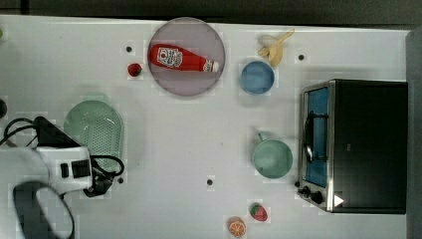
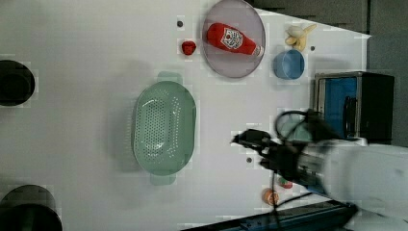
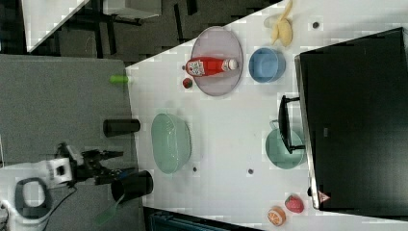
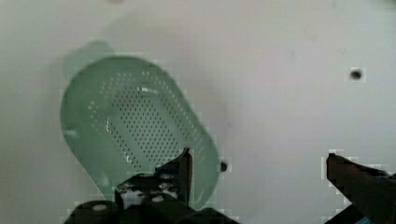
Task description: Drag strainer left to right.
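claw point(image 4: 257, 163): I see it released, holding nothing | strainer point(image 4: 135, 130): beneath one finger, on tabletop point(image 4: 289, 93), untouched

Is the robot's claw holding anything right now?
No. The gripper is open with nothing between its fingers; the strainer sits on the table, not grasped.

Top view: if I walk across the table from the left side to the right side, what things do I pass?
Strainer → small strawberry → purple plate holding the ketchup bottle → blue bowl → teal mug → toaster oven.
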`<state>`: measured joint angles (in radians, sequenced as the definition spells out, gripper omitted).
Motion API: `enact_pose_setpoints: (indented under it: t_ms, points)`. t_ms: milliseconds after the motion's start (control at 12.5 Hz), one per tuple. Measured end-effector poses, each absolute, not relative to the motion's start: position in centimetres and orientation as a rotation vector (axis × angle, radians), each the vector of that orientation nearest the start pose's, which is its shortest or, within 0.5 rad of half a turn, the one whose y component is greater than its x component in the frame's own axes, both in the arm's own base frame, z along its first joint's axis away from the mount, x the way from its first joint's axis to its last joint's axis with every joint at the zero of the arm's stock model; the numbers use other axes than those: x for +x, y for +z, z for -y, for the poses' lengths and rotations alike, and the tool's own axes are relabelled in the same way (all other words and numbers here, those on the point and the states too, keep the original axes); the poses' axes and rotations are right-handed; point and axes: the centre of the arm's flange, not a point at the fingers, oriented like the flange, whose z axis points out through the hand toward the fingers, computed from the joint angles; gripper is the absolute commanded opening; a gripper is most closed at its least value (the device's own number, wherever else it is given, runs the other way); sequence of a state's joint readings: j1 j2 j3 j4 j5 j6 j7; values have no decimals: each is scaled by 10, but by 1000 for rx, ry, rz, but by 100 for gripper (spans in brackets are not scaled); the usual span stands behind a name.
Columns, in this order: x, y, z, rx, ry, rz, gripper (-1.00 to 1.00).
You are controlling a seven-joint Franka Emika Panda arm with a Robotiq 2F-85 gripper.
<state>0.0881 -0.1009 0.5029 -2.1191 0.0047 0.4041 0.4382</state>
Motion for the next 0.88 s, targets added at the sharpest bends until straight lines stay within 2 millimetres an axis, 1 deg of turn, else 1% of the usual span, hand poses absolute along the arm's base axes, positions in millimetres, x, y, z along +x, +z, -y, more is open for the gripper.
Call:
enact_pose_setpoints:
  t_ms: [160, 320, 400, 480, 640, 800, 880]
  points:
    - [438, 405, -304, -2963, 75, -1218, 100]
    - [449, 372, -311, -2849, 110, -1419, 100]
    - [455, 358, -315, -2780, 101, -1500, 100]
    - [460, 345, -315, -2729, 100, -1579, 100]
    - [469, 312, -316, -2631, 154, -1738, 100]
    - [482, 266, -314, -2515, 210, -1866, 100]
    - [484, 241, -308, -2499, 204, -1928, 100]
